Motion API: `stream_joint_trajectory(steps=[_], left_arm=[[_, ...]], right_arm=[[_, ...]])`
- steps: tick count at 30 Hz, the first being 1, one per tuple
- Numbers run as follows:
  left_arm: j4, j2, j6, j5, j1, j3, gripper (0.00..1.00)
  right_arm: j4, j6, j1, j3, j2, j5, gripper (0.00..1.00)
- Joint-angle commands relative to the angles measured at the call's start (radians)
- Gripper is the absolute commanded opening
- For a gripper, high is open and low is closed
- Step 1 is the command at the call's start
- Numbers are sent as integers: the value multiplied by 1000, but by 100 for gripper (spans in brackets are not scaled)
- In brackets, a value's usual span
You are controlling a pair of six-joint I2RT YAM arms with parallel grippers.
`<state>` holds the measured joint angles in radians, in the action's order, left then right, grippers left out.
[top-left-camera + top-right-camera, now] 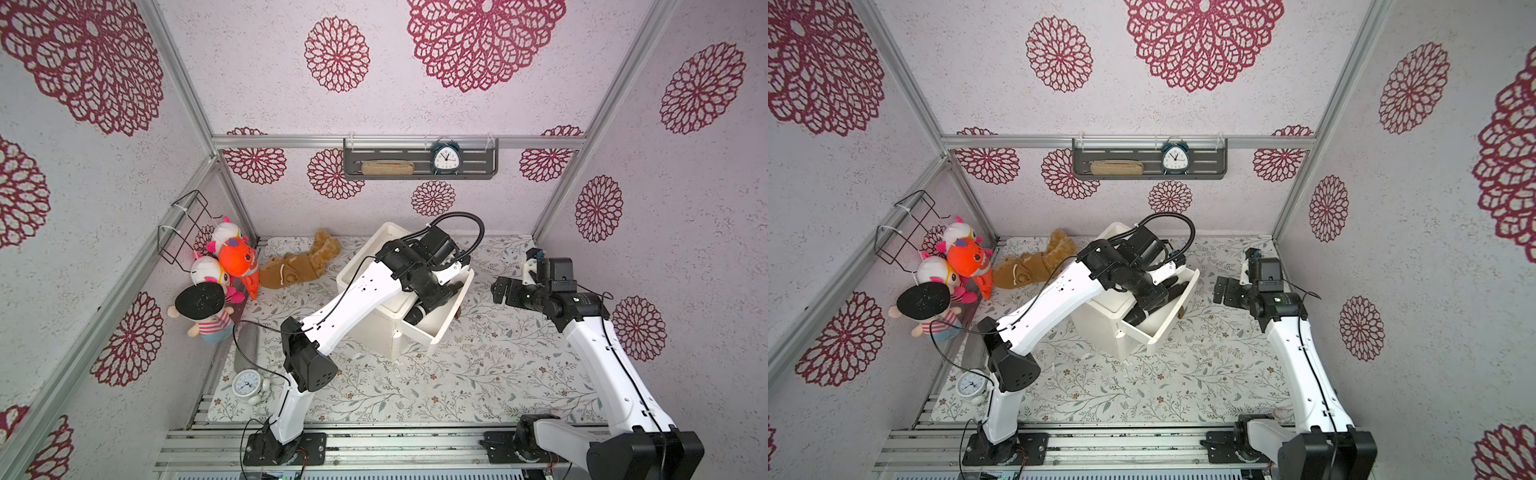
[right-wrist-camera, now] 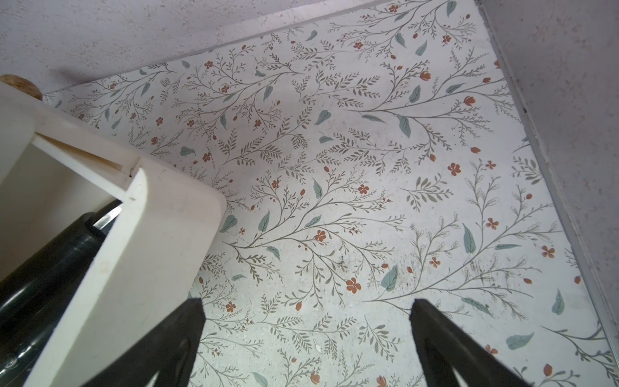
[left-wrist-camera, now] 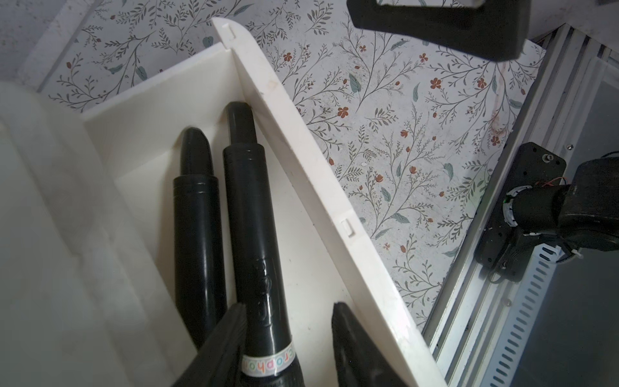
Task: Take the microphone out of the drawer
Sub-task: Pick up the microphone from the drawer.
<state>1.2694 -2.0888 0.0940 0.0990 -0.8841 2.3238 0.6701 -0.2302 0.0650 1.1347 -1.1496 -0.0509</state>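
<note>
We found the drawer (image 3: 301,150) pulled out of the white cabinet (image 1: 382,336), its front panel facing the right arm. Two black microphones lay side by side inside, tails toward one end wall. The microphone (image 3: 248,207) nearer the front panel had its tail tucked into the corner where panel and end wall met. The second microphone (image 3: 197,217) lay just beside it, on the cabinet side.

The left gripper (image 3: 288,306) was down in the drawer, partly open and straddling the nearer microphone. One finger (image 3: 221,341) sat in the narrow gap between the two handles, touching or almost touching. The other stood apart from the handle, close to the inside of the front panel. It had not closed on anything, and room was tight on both sides.

A band around that handle carried coloured letters, of which we could read "crophon". A raised mark farther along was illegible.

The right gripper (image 2: 306,301) hung wide open and held nothing, above the bare floral surface (image 2: 335,167) just past the drawer's outer corner. That stretch ran unobstructed to the side wall.

We counted two clocks: the shelf clock (image 1: 445,160) on the wall shelf (image 1: 374,176) and the white clock (image 1: 248,384) on the surface. Four plush toys (image 1: 208,270) were bunched in the far left corner, and a brown plush (image 1: 291,270) lay on the surface nearby.
</note>
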Motion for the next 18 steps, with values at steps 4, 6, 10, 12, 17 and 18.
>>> stream_joint_trajectory(steps=[4, 6, 10, 12, 17, 18], left_arm=[[-15, -55, 12, -51, -14, 31, 48], [-13, -78, 11, -86, -19, 47, 48], [43, -141, 21, -105, -33, 124, 49], [51, -153, 19, -122, -42, 126, 52], [76, -178, -3, -164, -67, 126, 54], [84, -183, -8, -181, -73, 126, 54]], right_arm=[[-21, 4, -4, 2, 27, 14, 99], [-19, 12, -4, 0, 30, 14, 99], [-18, 20, -4, -15, 55, 12, 99], [-17, 30, -4, -21, 62, 2, 99], [-4, 51, -4, -20, 71, -10, 99], [-5, 53, -4, -23, 76, -10, 99]])
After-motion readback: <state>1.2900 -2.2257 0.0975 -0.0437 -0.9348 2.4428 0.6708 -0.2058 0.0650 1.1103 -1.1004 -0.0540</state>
